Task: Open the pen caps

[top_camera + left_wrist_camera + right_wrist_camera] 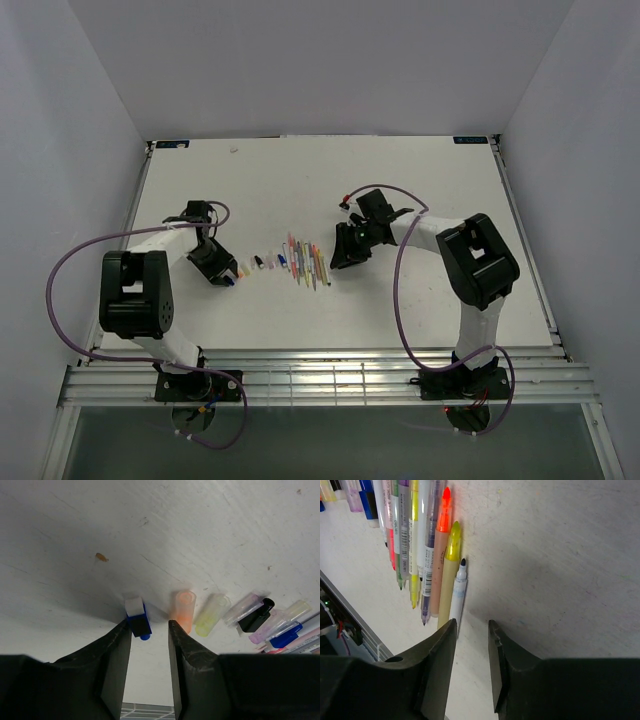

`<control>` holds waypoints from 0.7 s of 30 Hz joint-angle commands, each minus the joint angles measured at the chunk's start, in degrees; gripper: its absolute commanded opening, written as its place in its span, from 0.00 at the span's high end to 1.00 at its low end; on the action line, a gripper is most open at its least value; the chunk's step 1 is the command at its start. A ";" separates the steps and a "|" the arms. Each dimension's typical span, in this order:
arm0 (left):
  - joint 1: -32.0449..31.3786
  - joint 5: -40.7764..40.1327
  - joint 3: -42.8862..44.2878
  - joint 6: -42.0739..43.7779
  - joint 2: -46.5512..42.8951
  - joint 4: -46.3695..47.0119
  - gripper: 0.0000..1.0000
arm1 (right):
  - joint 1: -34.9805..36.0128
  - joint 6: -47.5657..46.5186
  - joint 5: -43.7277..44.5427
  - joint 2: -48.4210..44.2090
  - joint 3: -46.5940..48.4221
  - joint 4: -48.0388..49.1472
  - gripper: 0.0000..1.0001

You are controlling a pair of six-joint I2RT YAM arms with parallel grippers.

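Observation:
Several pens lie side by side mid-table, tips bare. In the right wrist view they show as a white pen with a black tip, a yellow highlighter, an orange one and more to the left. Loose pen caps lie in a row to their left. The left wrist view shows a blue-white cap, an orange cap, a yellow cap, a black cap and a blue cap. My left gripper is open and empty, its tips just short of the blue-white cap. My right gripper is open and empty beside the white pen.
The white table has walls on three sides. Metal rails run along its near edge by the arm bases. A small brown speck marks the table beyond the caps.

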 commanded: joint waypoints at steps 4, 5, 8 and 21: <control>-0.54 -1.50 2.07 0.61 -0.76 0.46 0.49 | 0.59 -0.06 -0.32 0.22 3.52 -2.09 0.59; -0.45 -1.68 2.25 0.61 -1.03 -0.06 0.47 | 0.59 -0.06 0.04 -0.48 3.87 -3.05 0.58; -0.45 -1.77 3.21 0.61 -2.35 -1.20 0.41 | 0.68 -0.14 2.84 -1.44 6.76 -8.30 0.55; -0.54 -0.63 9.89 -2.90 -11.12 -7.80 0.02 | 0.60 -1.38 13.22 -7.16 16.00 -29.86 0.20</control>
